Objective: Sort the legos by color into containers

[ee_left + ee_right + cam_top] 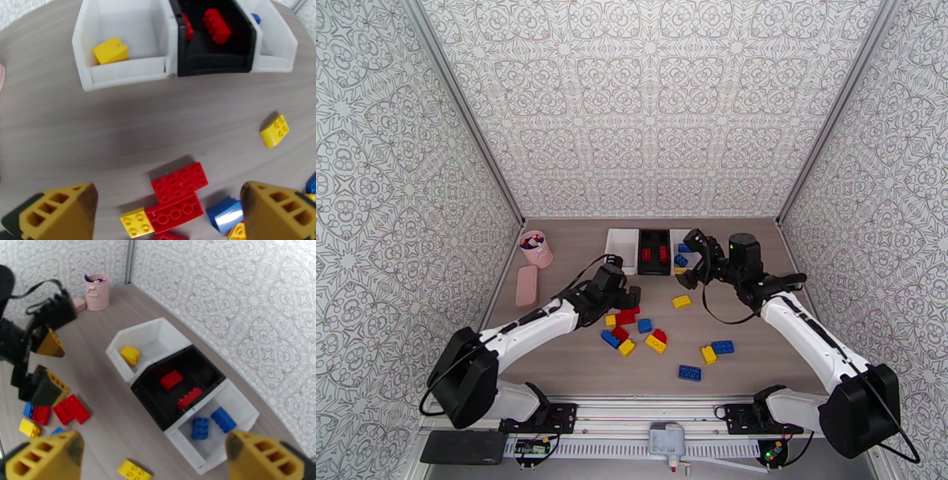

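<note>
At mid-table over the loose legos (645,324), hovers with left gripper (168,195) spread above two red bricks (179,182), right gripper (154,447) spread, empty, near the blue-brick white bin (237,400); probably calls next for pinching a red brick for the black bin (215,63).

Your left arm (529,324) and right arm (810,335) show white links, black joints and loose black cables (705,304); each tool (154,439) has yellow fingers (47,455) with ribbed hollows.

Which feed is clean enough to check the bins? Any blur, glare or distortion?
Right wrist: containers sharp, evenly lit, no glare. Left wrist: wide lens bows the container walls, picture slightly soft. Top external: even light, soft shadows, legos small.
</note>
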